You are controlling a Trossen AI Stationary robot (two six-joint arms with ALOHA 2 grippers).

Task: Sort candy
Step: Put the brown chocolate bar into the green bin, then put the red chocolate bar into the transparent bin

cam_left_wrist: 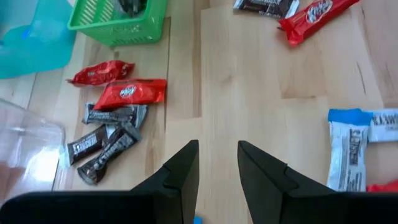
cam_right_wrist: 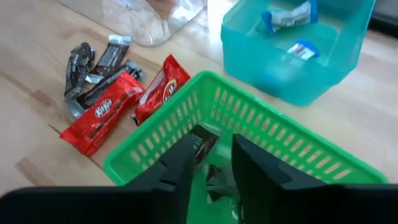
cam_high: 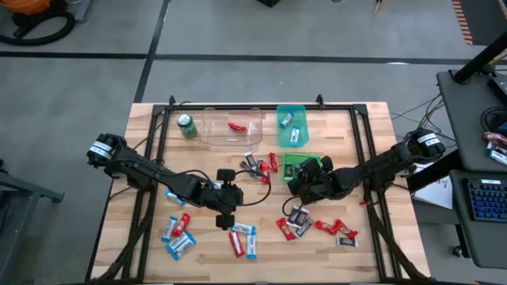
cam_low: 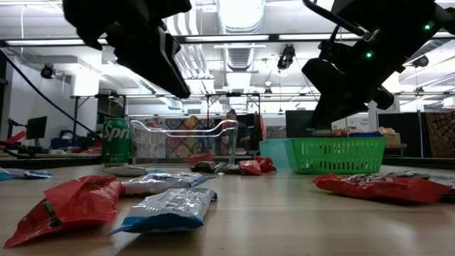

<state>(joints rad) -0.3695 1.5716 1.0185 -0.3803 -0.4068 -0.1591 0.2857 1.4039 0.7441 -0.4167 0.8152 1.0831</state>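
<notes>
— Where's the candy (cam_high: 298,225)?

— Scattered over the table (cam_high: 372,245). Right gripper (cam_right_wrist: 209,163), fingers apart, hangs over the green basket (cam_right_wrist: 273,146), dark bars inside.

— The left gripper (cam_left_wrist: 217,163)?

— Parted, empty, above bare wood. Those bars look light and crinkly, probably slippery; I'd pinch across the middle.

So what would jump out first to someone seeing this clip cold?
Wrapped candy lies scattered across the wooden table, with two containers at the far edge. The right gripper hovers, open, over the green basket, a dark bar beneath it, while the left gripper hangs open above bare wood mid-table.
</notes>
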